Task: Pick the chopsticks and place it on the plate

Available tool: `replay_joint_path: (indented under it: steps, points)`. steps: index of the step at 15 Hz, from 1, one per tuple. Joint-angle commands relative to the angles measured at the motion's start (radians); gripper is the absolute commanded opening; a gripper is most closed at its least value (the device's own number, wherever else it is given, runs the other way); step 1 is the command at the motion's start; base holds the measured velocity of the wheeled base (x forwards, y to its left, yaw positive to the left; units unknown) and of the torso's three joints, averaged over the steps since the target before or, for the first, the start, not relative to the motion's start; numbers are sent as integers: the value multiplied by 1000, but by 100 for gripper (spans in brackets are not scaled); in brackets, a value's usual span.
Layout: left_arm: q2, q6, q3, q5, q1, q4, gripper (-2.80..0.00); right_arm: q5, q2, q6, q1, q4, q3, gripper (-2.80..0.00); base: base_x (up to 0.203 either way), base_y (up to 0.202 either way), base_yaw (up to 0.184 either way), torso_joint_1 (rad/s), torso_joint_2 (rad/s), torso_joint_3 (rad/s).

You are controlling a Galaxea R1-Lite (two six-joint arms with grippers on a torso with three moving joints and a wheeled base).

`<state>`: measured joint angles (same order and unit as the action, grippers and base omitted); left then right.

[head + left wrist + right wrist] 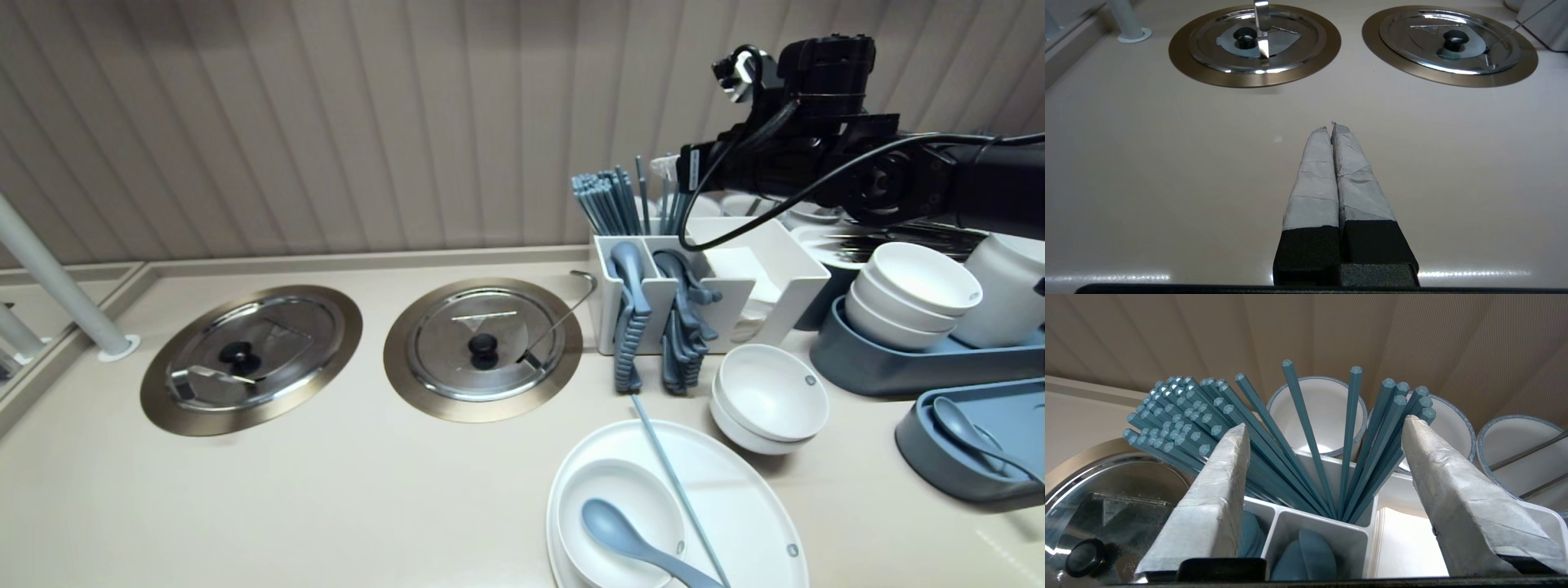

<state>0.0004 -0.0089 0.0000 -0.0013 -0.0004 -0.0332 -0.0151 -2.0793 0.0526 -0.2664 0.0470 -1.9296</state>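
Note:
My right gripper (1325,422) is open, its taped fingers (1220,490) spread on either side of several blue chopsticks (1349,428) that stand fanned in a white divided caddy (1323,535). It holds nothing. In the head view the right arm (816,155) reaches in from the right, above the caddy (784,278) and its chopsticks (608,200). Blue spoons (633,327) hang in the caddy's front compartments. My left gripper (1331,126) is shut and empty, low over bare counter.
A white plate (751,506) at the front carries a bowl (620,490), a blue spoon (629,535) and one chopstick (673,478). Stacked bowls (771,396) sit beside it. Two round steel lids (251,357) (483,347) lie left. Grey trays (898,367) with bowls stand right.

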Motion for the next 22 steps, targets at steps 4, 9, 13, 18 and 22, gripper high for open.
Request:
replay_joint_path:
  steps: [4, 9, 13, 18, 22]
  points:
    - [0, 0, 8, 0, 0, -1, -280, 23, -5, -22, -14, 1, 0, 0, 0, 0, 0, 0, 0, 0]
    - [0, 0, 8, 0, 0, -2, -280, 41, -33, -22, -41, 1, 8, 0, 0, 0, 0, 0, 0, 0]
    - [0, 0, 8, 0, 0, -2, -280, 30, -51, -16, -66, 2, 15, 0, 0, 0, 0, 0, 0, 0]
    - [0, 0, 8, 0, 0, -2, -280, -12, -84, -13, -85, 75, 13, 0, 0, 0, 0, 0, 0, 0]
    - [0, 0, 8, 0, 0, -2, -280, -51, -110, -11, -83, 151, 6, 0, 0, 0, 0, 0, 0, 0]
